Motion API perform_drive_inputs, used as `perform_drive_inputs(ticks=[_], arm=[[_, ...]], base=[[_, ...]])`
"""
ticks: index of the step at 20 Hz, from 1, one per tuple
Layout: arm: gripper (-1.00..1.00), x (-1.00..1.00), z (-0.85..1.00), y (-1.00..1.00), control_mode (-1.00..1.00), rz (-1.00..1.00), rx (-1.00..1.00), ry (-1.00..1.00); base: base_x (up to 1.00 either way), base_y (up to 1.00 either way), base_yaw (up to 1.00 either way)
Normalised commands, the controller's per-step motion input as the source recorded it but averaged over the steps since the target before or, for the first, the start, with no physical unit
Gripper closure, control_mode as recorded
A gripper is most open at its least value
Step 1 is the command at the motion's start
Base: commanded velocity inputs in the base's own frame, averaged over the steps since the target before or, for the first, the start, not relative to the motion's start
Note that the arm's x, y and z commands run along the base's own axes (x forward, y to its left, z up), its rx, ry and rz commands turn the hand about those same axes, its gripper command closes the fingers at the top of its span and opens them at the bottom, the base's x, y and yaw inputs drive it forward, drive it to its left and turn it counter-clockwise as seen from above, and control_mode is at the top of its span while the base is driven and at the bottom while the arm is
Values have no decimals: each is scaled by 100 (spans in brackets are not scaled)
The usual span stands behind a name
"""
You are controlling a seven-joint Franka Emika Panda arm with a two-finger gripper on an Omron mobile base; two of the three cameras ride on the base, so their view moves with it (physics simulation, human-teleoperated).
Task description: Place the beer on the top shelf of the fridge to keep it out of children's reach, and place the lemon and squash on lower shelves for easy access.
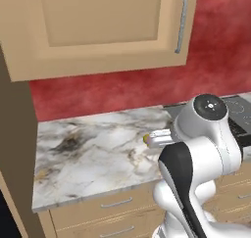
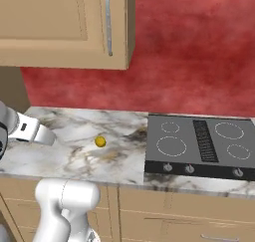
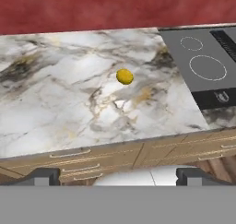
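Gripper [image 3: 118, 178] stands wide open with nothing between its tips, and we have it held back off the table's [image 3: 55, 112] front edge, well apart from the lemon [image 3: 124, 76]. That lemon sits on the marble, near the cooktop [image 2: 199, 146] but not touching it. We judge the main risk to be rolling: a small round fruit may skid away from a sideways nudge or slip out of an off-centre pinch. We count one lemon, one cooktop with four rings and three knobs, and one wall cupboard [image 1: 98, 26].
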Motion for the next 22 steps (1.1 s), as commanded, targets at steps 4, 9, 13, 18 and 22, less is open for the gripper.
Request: perform_drive_inputs(ticks=[4,9,13,18,22], arm=[[-100,17,-10,0,-100,11,1,1],[-100,52,-37,-18,-100,24,0,7],[-100,29,-26,-27,-100,5,0,15],[-100,29,-33,-25,-100,0,-2,14],[-100,31,-36,-44,-100,0,0,16]], base=[[61,0,40],[0,0,0],[0,0,0],[0,0,0],[0,0,0]])
